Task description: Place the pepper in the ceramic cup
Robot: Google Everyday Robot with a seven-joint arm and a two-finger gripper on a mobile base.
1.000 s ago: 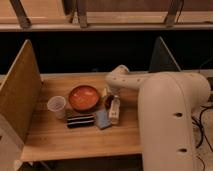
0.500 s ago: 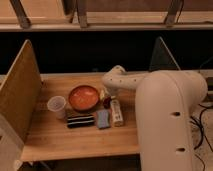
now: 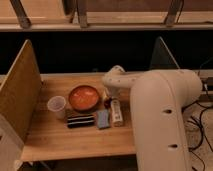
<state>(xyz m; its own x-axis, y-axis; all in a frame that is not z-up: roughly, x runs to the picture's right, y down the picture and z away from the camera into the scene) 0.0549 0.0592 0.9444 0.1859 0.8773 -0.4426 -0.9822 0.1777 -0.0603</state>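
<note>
The pale ceramic cup (image 3: 56,105) stands upright on the wooden table (image 3: 60,137), left of the orange bowl. A small dark red thing, apparently the pepper (image 3: 107,103), lies just right of the bowl, by the top of a white bottle. My gripper (image 3: 107,95) hangs down from the white arm (image 3: 160,115) that reaches in from the right. It is right over the pepper, at the bowl's right rim. The arm hides part of the pepper.
A wide orange bowl (image 3: 84,97) sits mid-table. A white bottle (image 3: 117,112) lies right of it, with a blue object (image 3: 103,119) and a dark striped packet (image 3: 81,120) in front. Tall wooden panels (image 3: 20,95) flank the table on both sides.
The arm's wrist has shifted a little to the left and down, bringing the gripper closer to the bowl's right rim. The white bottle and the blue object on the table have shifted slightly.
</note>
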